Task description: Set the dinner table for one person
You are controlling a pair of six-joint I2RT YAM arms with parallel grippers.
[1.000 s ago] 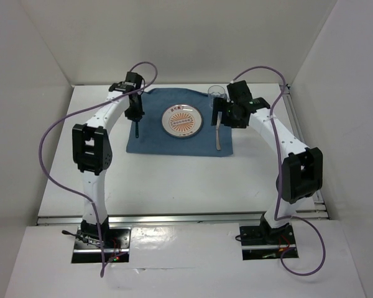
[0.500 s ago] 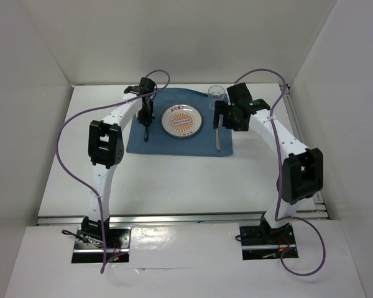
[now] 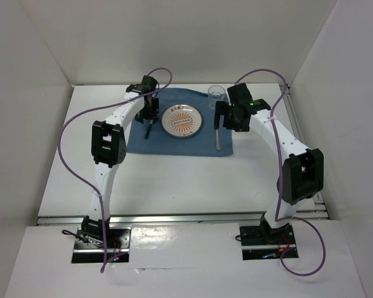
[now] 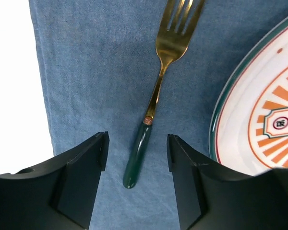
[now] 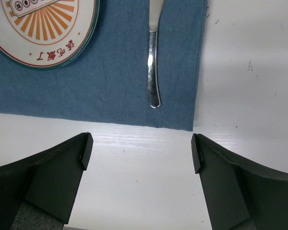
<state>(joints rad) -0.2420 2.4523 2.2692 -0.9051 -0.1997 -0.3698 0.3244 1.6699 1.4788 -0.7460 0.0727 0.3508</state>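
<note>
Where the overhead view looks down, the large white rectangular worktop fills the space ahead of both arm bases and carries a blue square cloth as place mat. A round white plate with orange sunburst pattern sits at the cloth's centre, and a clear glass stands near its far right corner.

Left wrist view: a gold fork with dark green handle lies on the cloth left of the plate, the customary side. The left hand straddles its handle, jaws apart, grasping nothing.

Right wrist view: a silver knife lies near the cloth's right edge. The right hand is spread wide, empty.
</note>
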